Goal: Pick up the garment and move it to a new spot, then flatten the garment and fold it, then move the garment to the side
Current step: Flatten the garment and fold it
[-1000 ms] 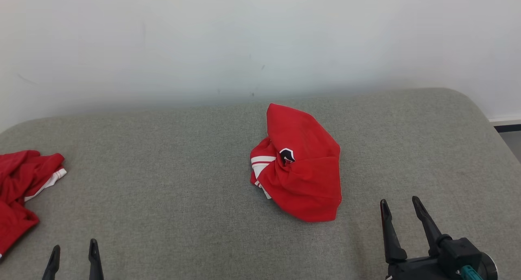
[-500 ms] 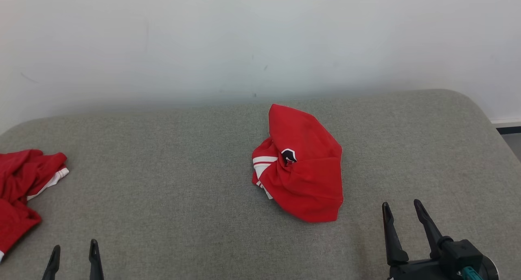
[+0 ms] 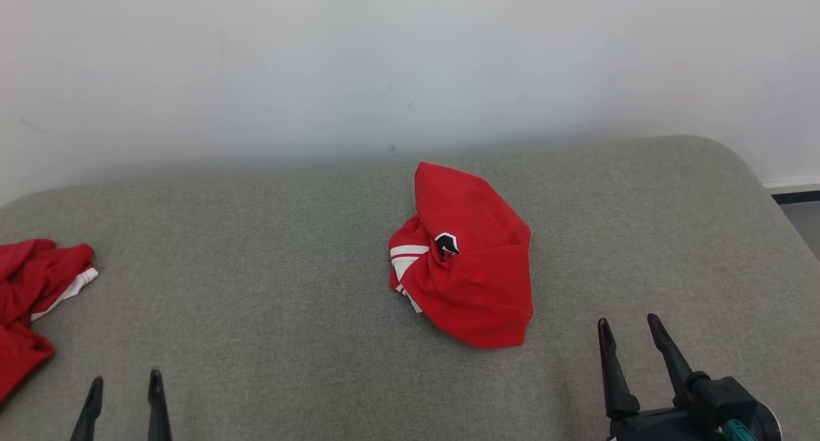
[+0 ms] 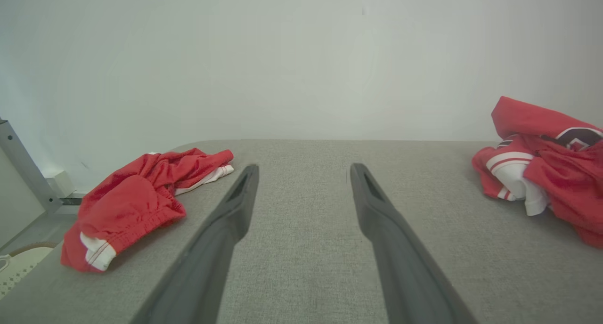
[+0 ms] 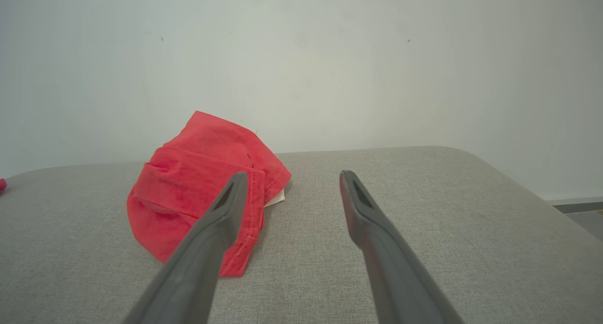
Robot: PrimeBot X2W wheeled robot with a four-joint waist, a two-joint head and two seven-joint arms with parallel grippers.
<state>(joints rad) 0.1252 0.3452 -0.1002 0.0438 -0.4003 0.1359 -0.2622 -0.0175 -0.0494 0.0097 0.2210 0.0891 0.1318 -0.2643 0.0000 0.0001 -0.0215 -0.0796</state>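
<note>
On the grey cushion (image 3: 269,268), in the head view, the garment (image 3: 467,268) lies crumpled a little right of centre. It is red, with white stripes showing at its left edge and a small black and white badge (image 3: 446,243) in a fold. The other garment (image 3: 32,293), also red with white trim, is bunched at the cushion's far left edge, well apart from the first. Behind the cushion rises a pale wall (image 3: 320,63). The left gripper (image 3: 125,377) shows at the lower left with its fingers spread and nothing between them. The right gripper (image 3: 627,320) stands at the lower right, fingers likewise apart and bare, near the garment's lower right corner but not touching it.

In the left wrist view, the left gripper (image 4: 304,166) points along bare cushion (image 4: 301,267) toward the wall, jaws wide and empty. The other garment (image 4: 136,197) lies to the left of the fingers, an elastic hem and a white cuff turned toward the camera. The garment (image 4: 556,164) sits at the right edge, partly cut off, its striped white part facing this way.

In the right wrist view, the right gripper (image 5: 293,173) is released, holding nothing, above the cushion (image 5: 447,211). The garment (image 5: 188,192) lies just left of the gap. The left finger crosses in front of its stitched hem, and whether it touches the cloth I cannot tell.
</note>
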